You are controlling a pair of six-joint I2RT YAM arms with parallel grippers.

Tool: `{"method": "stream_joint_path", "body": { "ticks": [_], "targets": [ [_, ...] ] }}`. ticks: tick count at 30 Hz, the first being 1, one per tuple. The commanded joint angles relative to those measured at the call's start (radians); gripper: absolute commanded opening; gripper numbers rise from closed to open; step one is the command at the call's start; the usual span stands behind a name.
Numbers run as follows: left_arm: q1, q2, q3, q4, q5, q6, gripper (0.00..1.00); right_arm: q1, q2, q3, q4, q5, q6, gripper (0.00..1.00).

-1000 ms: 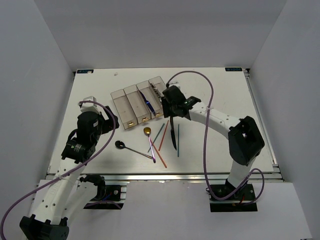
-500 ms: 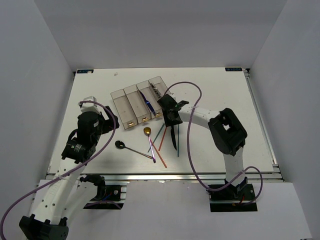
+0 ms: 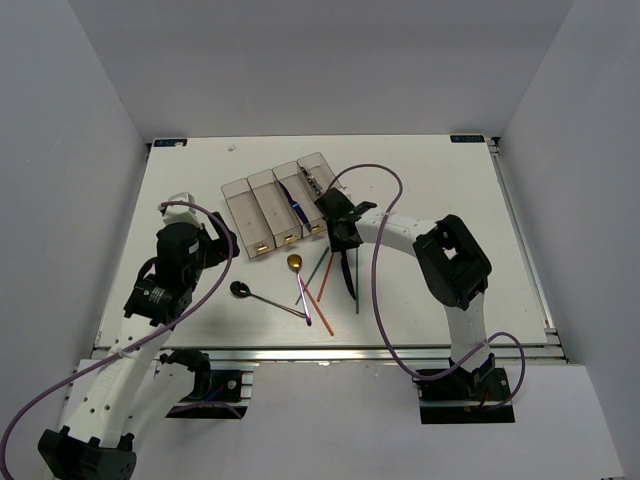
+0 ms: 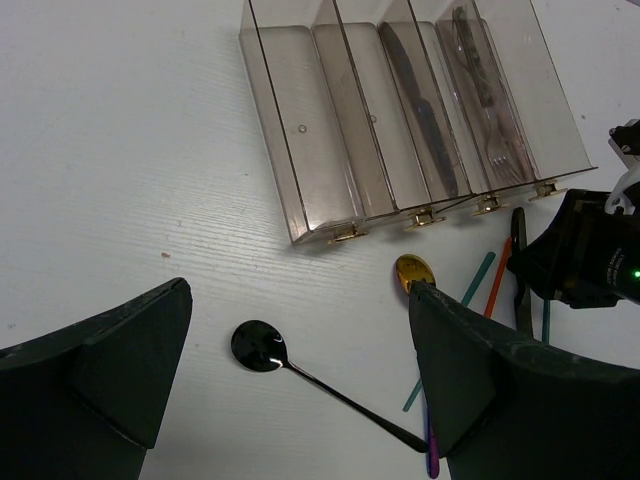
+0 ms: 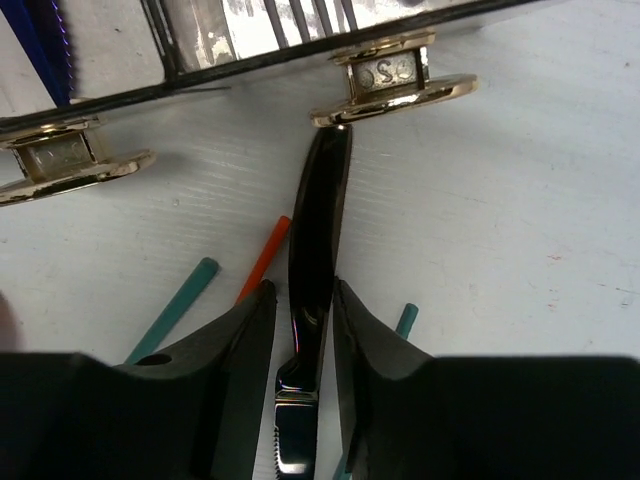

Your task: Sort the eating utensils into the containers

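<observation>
Lowered since a second ago, right gripper straddles the black knife handle mid-worktop, jaws narrowed, contact unclear. Pickup step underway; next it should clamp, lift, then carry to the containers, blue-knife bin.

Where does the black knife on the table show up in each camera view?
Top external: black knife centre, just below the right claw.
Left wrist: right edge, beside that claw.
Right wrist: centre, upright between the fingers.
Shared landmark: the orange chopstick on its left.
</observation>
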Motion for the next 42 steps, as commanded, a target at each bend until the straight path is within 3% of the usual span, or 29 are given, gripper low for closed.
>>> {"method": "stream_joint_path", "body": {
  "ticks": [1, 9, 11, 20, 26, 31, 33, 38, 42],
  "targets": [
    [-0.006, -0.005, -0.002, 0.000, -0.009, -0.002, 0.98, -0.028, 0.027, -0.075, -0.018, -0.072, 0.044, 0.34],
    [-0.008, -0.020, -0.003, -0.002, -0.017, -0.003, 0.98, -0.031, 0.034, -0.123, -0.073, -0.020, 0.074, 0.21],
    [-0.011, -0.022, -0.002, -0.003, -0.021, -0.005, 0.98, -0.032, 0.012, -0.161, -0.056, -0.032, 0.081, 0.01],
    [-0.017, -0.022, -0.002, -0.005, -0.026, -0.006, 0.98, -0.031, -0.303, -0.224, 0.080, -0.075, 0.119, 0.00],
    [-0.019, -0.027, -0.003, -0.005, -0.026, -0.006, 0.98, -0.032, -0.381, -0.165, 0.162, -0.178, 0.068, 0.00],
    [-0.022, -0.020, -0.003, -0.003, -0.024, -0.006, 0.98, -0.040, -0.267, 0.028, 0.299, -0.268, -0.051, 0.00],
    [-0.023, -0.016, -0.002, -0.005, -0.024, -0.006, 0.98, -0.052, -0.154, 0.134, 0.332, -0.316, -0.123, 0.00],
    [-0.028, -0.016, -0.003, -0.003, -0.027, -0.006, 0.98, -0.071, 0.119, 0.605, 0.263, -0.328, -0.179, 0.00],
    [-0.028, -0.007, -0.003, -0.002, -0.017, -0.003, 0.98, -0.077, 0.250, 0.846, 0.224, -0.351, -0.221, 0.00]
  ]
}}
